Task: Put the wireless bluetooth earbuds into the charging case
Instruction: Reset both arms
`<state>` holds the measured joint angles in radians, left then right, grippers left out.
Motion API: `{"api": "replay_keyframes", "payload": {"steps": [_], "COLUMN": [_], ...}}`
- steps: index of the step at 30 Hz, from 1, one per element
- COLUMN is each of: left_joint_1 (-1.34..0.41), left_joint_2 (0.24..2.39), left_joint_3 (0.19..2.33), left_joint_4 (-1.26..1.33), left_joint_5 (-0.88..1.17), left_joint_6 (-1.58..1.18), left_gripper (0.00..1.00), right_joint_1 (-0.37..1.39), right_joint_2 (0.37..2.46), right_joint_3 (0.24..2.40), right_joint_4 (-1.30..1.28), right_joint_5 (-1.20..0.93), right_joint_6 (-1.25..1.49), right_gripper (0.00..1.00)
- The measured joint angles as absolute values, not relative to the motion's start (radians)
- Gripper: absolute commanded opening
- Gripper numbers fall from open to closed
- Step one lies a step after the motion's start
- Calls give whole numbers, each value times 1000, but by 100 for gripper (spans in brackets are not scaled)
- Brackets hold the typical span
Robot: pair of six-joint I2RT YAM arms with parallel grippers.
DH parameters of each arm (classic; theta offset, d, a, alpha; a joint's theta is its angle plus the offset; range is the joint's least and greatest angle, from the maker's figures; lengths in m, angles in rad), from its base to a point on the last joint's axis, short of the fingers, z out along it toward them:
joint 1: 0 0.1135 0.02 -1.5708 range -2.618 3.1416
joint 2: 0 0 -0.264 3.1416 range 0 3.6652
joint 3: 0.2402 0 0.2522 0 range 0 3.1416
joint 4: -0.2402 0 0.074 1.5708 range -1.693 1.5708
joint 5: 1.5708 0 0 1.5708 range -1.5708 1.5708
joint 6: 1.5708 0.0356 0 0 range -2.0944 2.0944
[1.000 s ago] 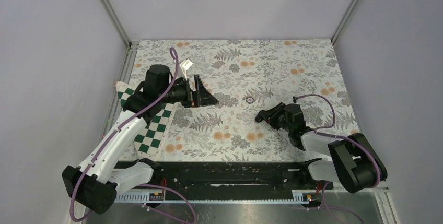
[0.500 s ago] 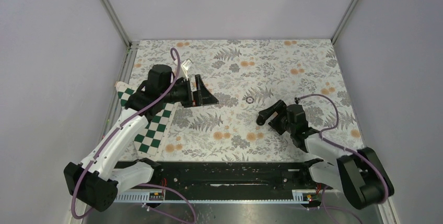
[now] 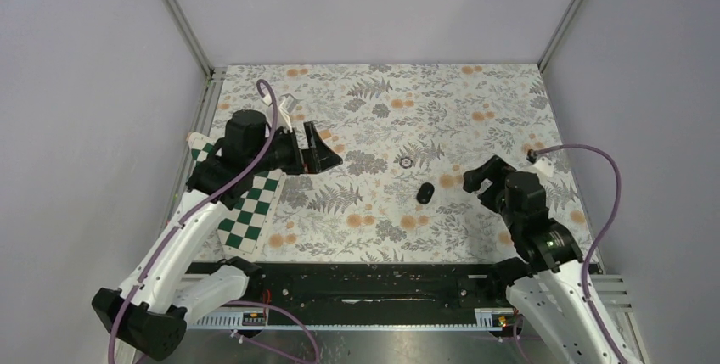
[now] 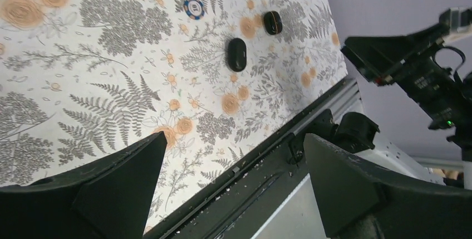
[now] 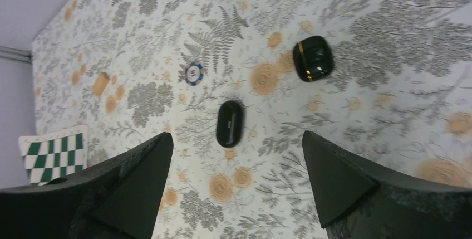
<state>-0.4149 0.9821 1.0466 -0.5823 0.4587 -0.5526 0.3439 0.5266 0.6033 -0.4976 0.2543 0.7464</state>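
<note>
The charging case [image 5: 230, 123] lies shut near mid-worktop, a little toward the right edge. 0 loose earbuds in sight, so insertion looks finished; the next move, I'd judge, is to check and pull clear. The right gripper [image 5: 236, 136] is spread and empty, and the left gripper [image 4: 234, 137] likewise. Count: 1 case, 1 gold-striped black pod [image 5: 313, 58], 1 blue-rimmed chip [image 5: 193, 73], 1 tan piece [image 5: 101, 83].

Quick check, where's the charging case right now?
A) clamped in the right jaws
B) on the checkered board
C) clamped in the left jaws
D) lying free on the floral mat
D: the charging case lies alone on the floral mat, with the right gripper and the left gripper both open and apart from it.
</note>
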Motion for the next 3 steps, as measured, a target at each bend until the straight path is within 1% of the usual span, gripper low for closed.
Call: {"api": "replay_keyframes", "payload": {"steps": [3], "left_joint_1": [-412], "left_joint_2": [975], "left_joint_3": [1056], "left_joint_4": [-581], "left_joint_5": [434], "left_joint_6": [-549], "left_gripper": [97], "right_joint_1": [344], "right_joint_2": [475], "right_joint_3": [631], "right_joint_4": [-598], "right_joint_5": [305], "right_joint_6": [716], "right_gripper": [94]}}
